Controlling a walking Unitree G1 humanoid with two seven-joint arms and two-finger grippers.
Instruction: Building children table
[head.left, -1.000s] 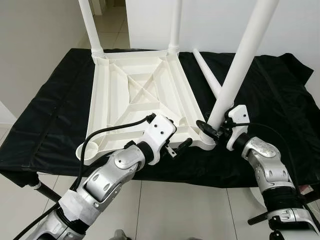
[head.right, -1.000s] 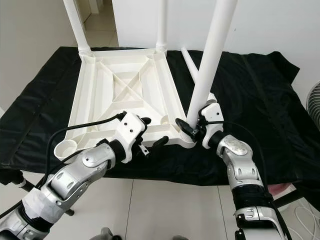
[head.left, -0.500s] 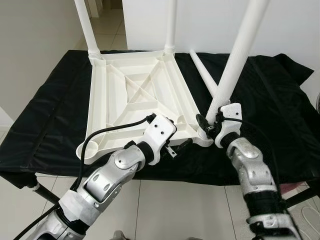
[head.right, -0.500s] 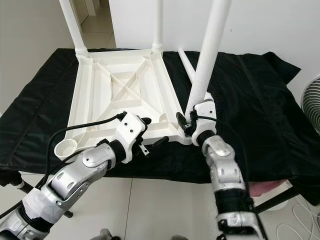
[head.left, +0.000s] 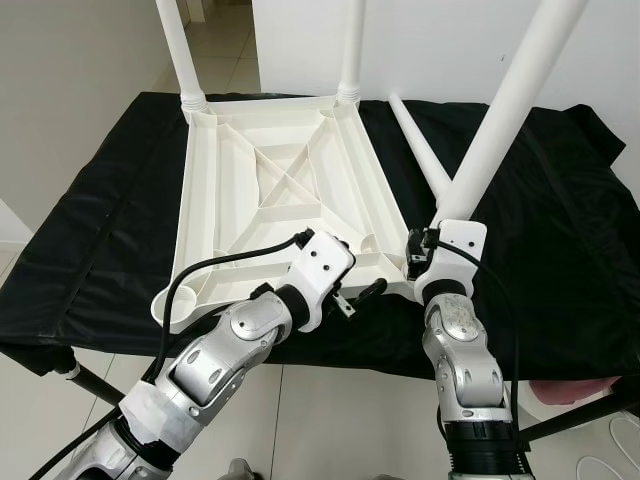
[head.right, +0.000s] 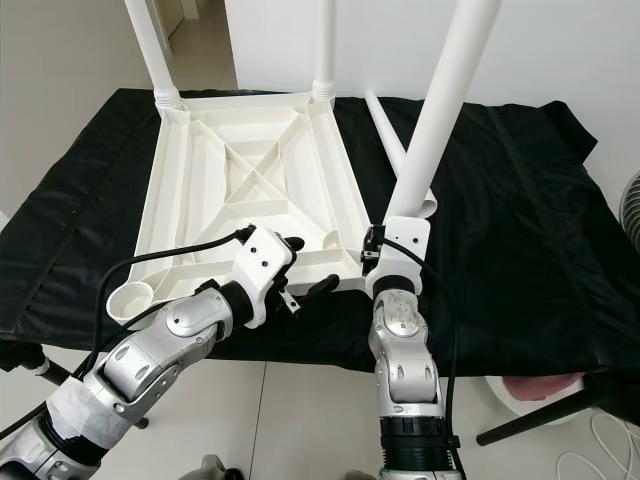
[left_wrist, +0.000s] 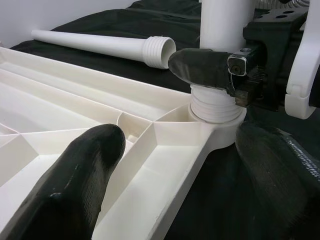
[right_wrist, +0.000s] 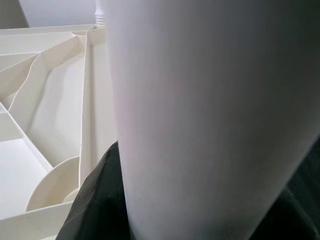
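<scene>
A white plastic tabletop (head.left: 280, 190) lies upside down on a black cloth. Two white legs (head.left: 178, 50) (head.left: 352, 45) stand in its far corners. A third leg (head.left: 505, 110) rises tilted to the right from the near right corner socket (left_wrist: 215, 107). My right gripper (head.left: 420, 262) is shut on its lower end, just above the threads. My left gripper (head.left: 355, 290) is open at the near rim beside that corner. One of its fingers (left_wrist: 80, 170) is over the inside of the tabletop and the other is outside it. A fourth leg (head.left: 418, 145) lies loose on the cloth.
The near left corner socket (head.left: 172, 305) holds no leg. The black cloth (head.left: 90, 230) covers a table whose front edge is just below my grippers. A fan (head.right: 632, 200) stands at the right edge. Tiled floor lies below.
My right forearm has swung in from the right to stand below its gripper, turning around the held leg. The leg leans a little further right. My left arm has stayed put.
</scene>
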